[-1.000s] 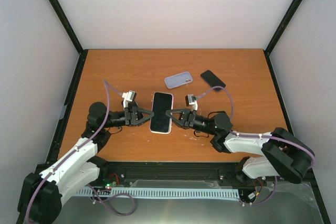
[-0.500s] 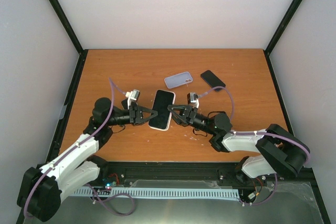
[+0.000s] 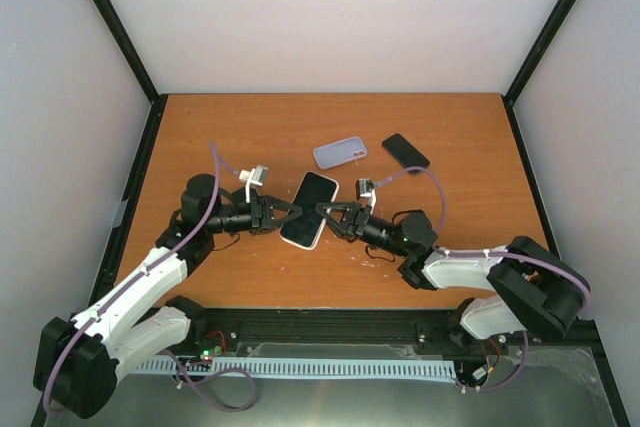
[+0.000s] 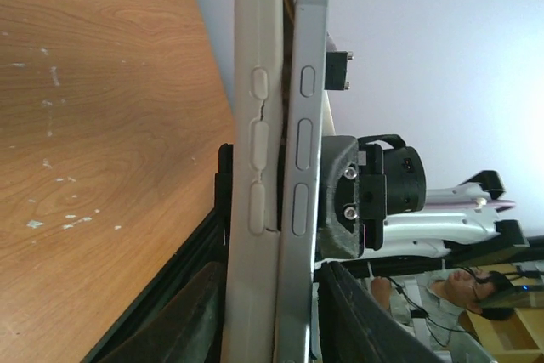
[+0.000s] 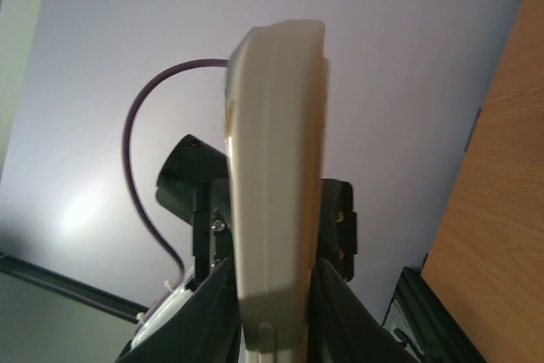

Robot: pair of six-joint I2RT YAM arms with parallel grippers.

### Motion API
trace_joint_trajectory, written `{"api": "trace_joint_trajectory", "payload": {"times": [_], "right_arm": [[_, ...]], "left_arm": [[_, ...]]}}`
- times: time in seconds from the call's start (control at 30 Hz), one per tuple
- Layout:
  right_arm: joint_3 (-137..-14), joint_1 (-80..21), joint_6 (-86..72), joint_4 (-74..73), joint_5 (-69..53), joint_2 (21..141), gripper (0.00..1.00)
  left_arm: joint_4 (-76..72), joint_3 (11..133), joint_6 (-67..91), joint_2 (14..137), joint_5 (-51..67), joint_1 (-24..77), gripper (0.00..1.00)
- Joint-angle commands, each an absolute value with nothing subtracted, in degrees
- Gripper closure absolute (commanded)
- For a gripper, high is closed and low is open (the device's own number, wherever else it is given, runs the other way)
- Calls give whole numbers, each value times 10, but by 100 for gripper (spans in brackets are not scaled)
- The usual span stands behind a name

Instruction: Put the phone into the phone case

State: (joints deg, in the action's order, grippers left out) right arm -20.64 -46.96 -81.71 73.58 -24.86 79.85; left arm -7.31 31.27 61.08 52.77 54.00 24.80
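Phone (image 4: 304,167): stiff, smooth slab that is probably slippery. It looks lifted off the tabletop (image 3: 220,127) and lies against the case, not yet seated.
Phone case (image 4: 255,167): soft, flexing rim (slit around the buttons), so you should press near the corners.
Left hand (image 3: 283,210): pinching phone and case together.
Right hand (image 3: 324,214): pinching the case's opposite edge.
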Motion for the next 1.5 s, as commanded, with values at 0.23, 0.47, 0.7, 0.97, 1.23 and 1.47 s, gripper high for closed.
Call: {"api": "trace_joint_trajectory", "payload": {"times": [0.23, 0.47, 0.7, 0.97, 1.23, 1.47], "right_arm": [[-214, -437, -872, 960, -274, 908, 85], [-241, -437, -872, 960, -304, 860, 84], [-238, -437, -883, 961, -298, 834, 84], [-238, -437, -889, 956, -298, 827, 75], [-240, -438, -900, 960, -289, 837, 73], [-255, -439, -905, 961, -281, 835, 82]], "left_arm": [[-181, 292, 637, 514, 584, 251, 55], [-399, 241, 755, 472, 599, 251, 53], [-484, 217, 791, 474, 601, 251, 65], [-474, 221, 794, 483, 600, 251, 80], [-235, 292, 662, 470, 565, 251, 89], [-240, 296, 674, 474, 570, 251, 78]]}}
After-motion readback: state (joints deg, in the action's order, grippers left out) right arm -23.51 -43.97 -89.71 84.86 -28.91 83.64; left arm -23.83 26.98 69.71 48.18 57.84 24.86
